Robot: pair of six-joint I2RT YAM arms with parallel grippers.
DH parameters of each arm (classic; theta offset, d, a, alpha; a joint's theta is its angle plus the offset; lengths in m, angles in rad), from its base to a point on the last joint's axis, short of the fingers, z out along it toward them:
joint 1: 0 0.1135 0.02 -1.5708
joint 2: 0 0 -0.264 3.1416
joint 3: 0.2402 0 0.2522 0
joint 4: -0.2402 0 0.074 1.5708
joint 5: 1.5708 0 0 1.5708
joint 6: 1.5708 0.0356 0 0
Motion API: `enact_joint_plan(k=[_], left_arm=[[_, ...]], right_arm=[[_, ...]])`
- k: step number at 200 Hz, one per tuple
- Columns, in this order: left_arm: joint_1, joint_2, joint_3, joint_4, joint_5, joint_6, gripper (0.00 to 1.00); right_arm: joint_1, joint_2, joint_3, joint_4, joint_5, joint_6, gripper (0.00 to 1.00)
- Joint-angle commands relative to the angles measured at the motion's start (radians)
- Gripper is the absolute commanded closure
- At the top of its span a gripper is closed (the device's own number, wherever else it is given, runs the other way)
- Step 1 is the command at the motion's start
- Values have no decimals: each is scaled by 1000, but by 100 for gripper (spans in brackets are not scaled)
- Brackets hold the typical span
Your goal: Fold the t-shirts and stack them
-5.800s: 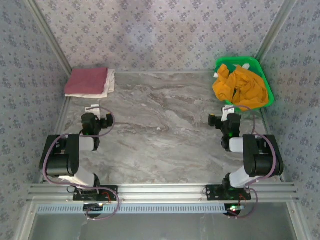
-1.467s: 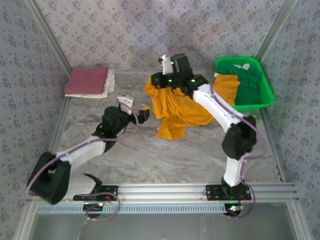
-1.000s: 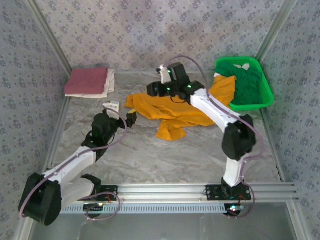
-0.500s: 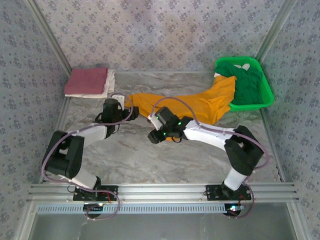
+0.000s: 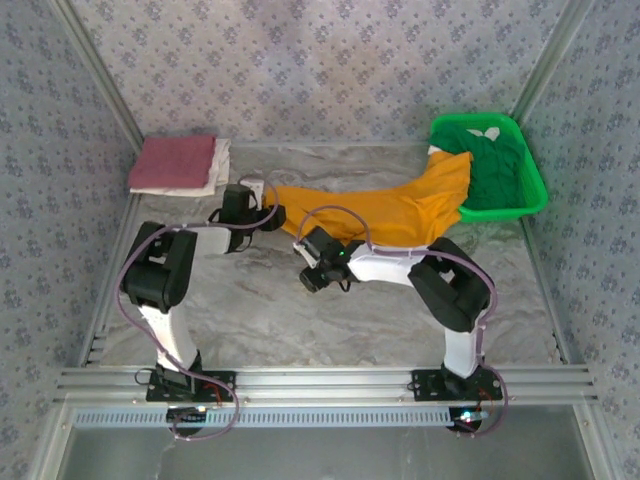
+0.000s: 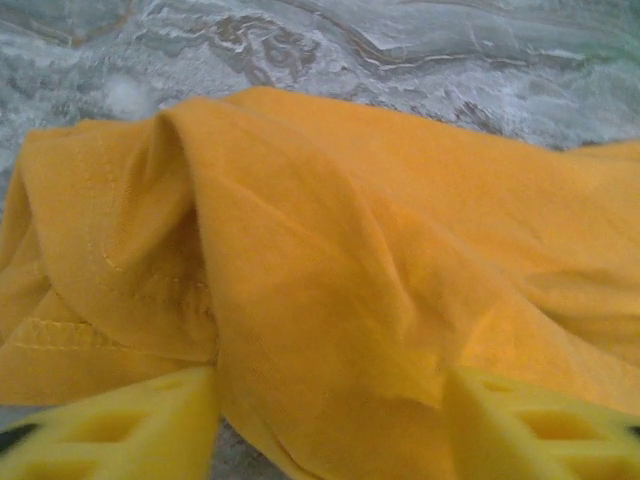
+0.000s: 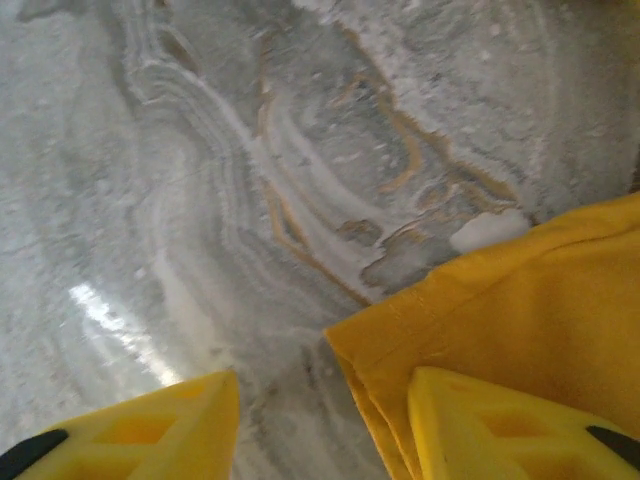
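Both grippers straddle the orange shirt [image 5: 400, 205], stretched over the counter [image 5: 250, 300] from the basket [image 5: 470, 119] at upper right to centre. The right gripper [image 7: 325, 410] is unclenched; the left gripper [image 6: 330, 415] is too. Pulling could drag out the green shirt [image 5: 500, 170].

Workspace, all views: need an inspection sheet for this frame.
Surface: grey marbled table, flat, light glare.
Job's things: orange-yellow cloth t-shirt stretched from the bright green plastic basket across the table; green t-shirt in basket; folded dusty red t-shirt on white t-shirt, far left.
Clutter: nothing seen.
Grippers: left gripper open astride a shirt fold; right gripper open at the shirt's edge.
Cables: purple cables loop along both arms.
Surroundings: patterned walls, aluminium rail.
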Motion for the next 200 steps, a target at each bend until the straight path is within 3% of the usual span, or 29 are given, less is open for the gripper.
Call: enact_joint_plan(k=[1, 16, 37, 48, 83, 120, 169, 200], left_arm=[[16, 14, 32, 24, 37, -25, 62], [25, 3, 34, 14, 35, -49, 88], [29, -53, 16, -3, 23, -74, 100], [32, -97, -2, -13, 7, -92, 100], [41, -291, -81, -44, -52, -105, 100], [54, -462, -77, -183, -86, -74, 100], [62, -724, -37, -348, -169, -47, 100], [68, -878, 19, -467, -246, 8, 100]], right_arm=[[-35, 38, -8, 15, 14, 24, 67], [-46, 33, -5, 13, 17, 30, 79], [-57, -7, -13, 24, 35, 31, 94], [-73, -39, -17, 30, 28, 40, 100], [-140, -195, -40, 30, -55, 41, 100], [-228, -401, -34, -9, -175, 40, 100], [-336, -627, 16, -85, -220, 16, 100], [-378, -714, 105, -171, -159, -25, 100]])
